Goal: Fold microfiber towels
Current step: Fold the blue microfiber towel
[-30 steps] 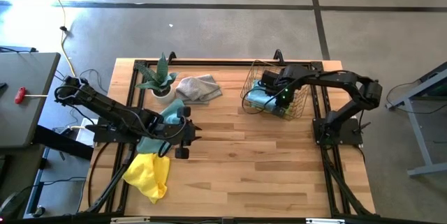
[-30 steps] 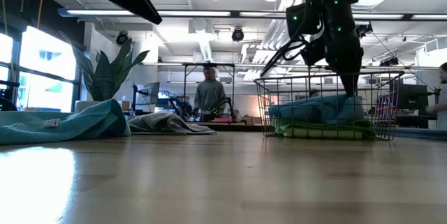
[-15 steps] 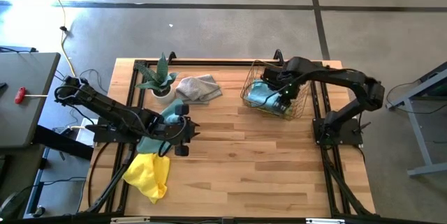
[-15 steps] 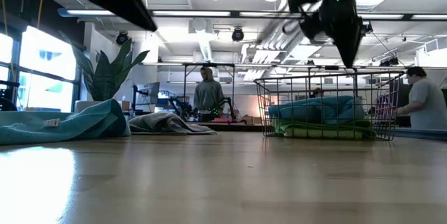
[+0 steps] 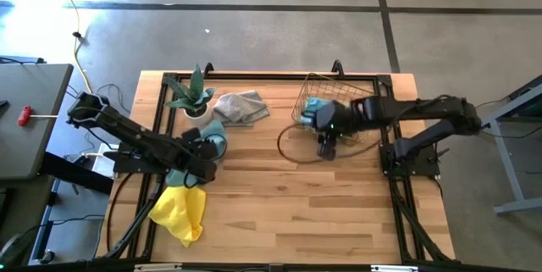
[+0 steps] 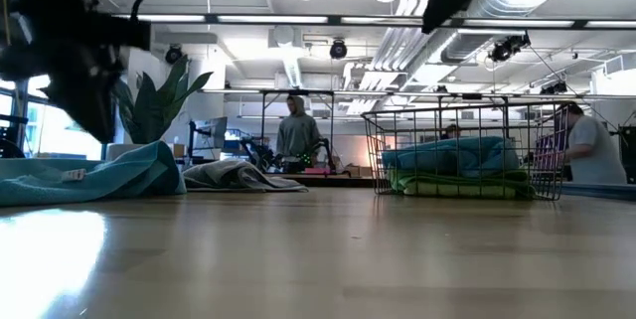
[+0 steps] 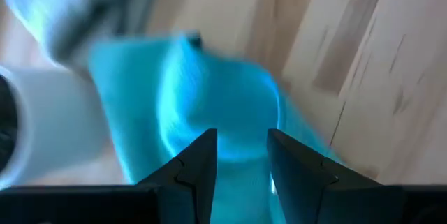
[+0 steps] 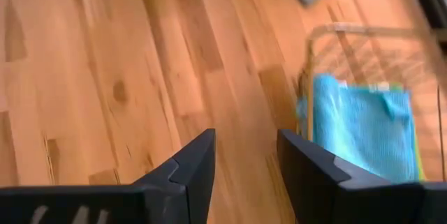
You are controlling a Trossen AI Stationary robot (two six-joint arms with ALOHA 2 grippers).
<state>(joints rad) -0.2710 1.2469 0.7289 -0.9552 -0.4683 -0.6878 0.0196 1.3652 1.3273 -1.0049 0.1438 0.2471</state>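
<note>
A light blue towel (image 5: 215, 135) lies bunched on the table's left, near a potted plant (image 5: 193, 96). My left gripper (image 7: 241, 165) hangs open just above it (image 6: 94, 125), touching nothing. A yellow towel (image 5: 179, 211) lies near the front left edge, and a grey towel (image 5: 241, 107) lies at the back. A wire basket (image 5: 356, 121) at the back right holds a blue towel (image 6: 457, 153) on a green one (image 6: 457, 186). My right gripper (image 5: 326, 148) stands open over bare wood beside the basket, on its near side.
The plant's white pot (image 7: 42, 130) stands close beside the left gripper. Bare wood (image 5: 288, 204) fills the middle and near right of the table. Dark frame rails (image 5: 254, 77) run along the far edge. People stand in the room beyond the table (image 6: 296, 130).
My right gripper has risen out of the basket and gone toward the table's near and left side, over bare wood; the blue towel has stayed in the basket. My left gripper has drawn back toward the far left and dropped low over the blue towel.
</note>
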